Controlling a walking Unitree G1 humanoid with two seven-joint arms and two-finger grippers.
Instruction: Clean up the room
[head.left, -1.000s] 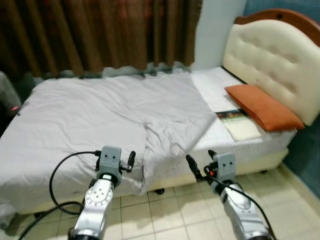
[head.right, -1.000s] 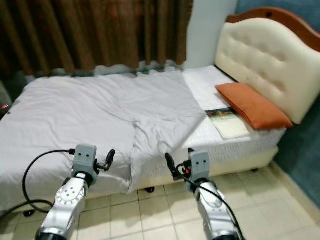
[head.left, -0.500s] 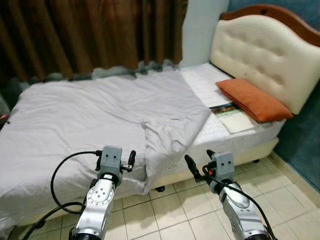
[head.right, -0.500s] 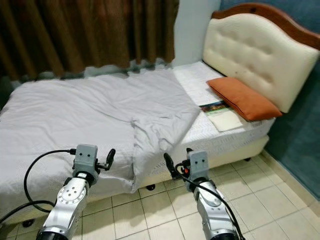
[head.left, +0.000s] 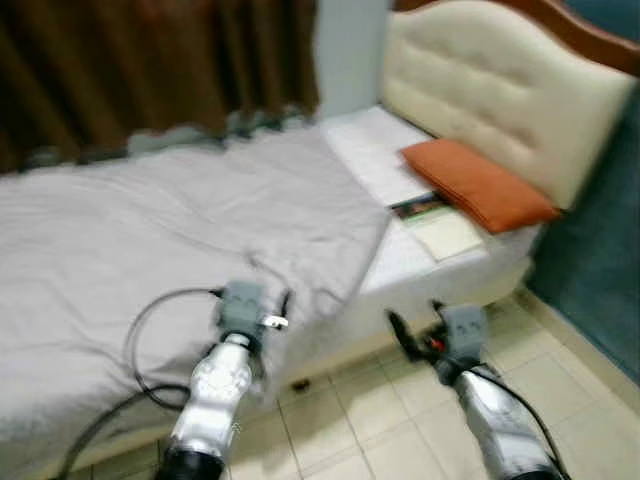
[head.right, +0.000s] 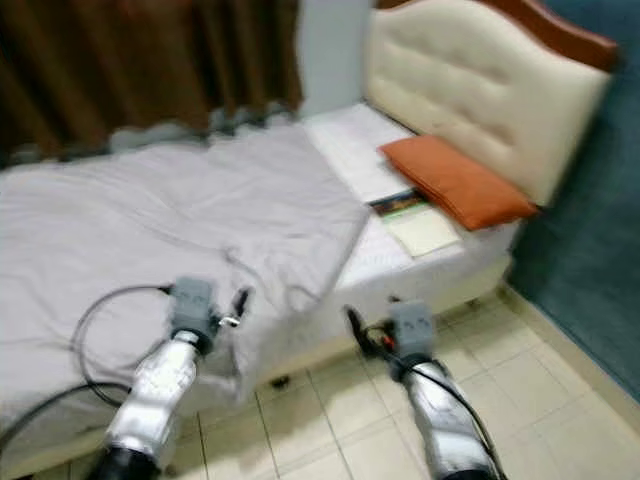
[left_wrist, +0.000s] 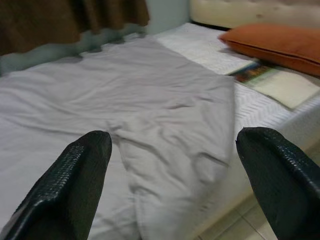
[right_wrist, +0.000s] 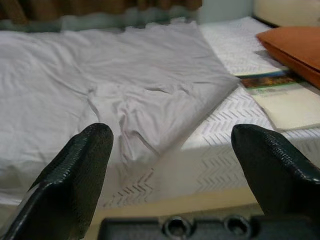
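I hold both arms low in front of the bed: left gripper (left_wrist: 170, 185) and right gripper (right_wrist: 172, 172) each with black fingers spread wide apart, nothing between them, above the beige tiled floor (head.left: 380, 420) at the bedside. The rumpled pale grey duvet (head.left: 170, 220) covers most of the mattress, one corner drooping over the near edge. Near the cream padded headboard (head.left: 500, 90) lie an orange rectangular pillow (head.left: 475, 185) and, just beside it, a book with a part colourful, part cream cover; head views are blurred.

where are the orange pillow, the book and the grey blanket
orange pillow (head.left: 475, 185), left eye view, middle of its top face
book (right_wrist: 267, 80), right wrist view, on its colourful cover
grey blanket (left_wrist: 150, 100), left wrist view, flat middle part on the bed
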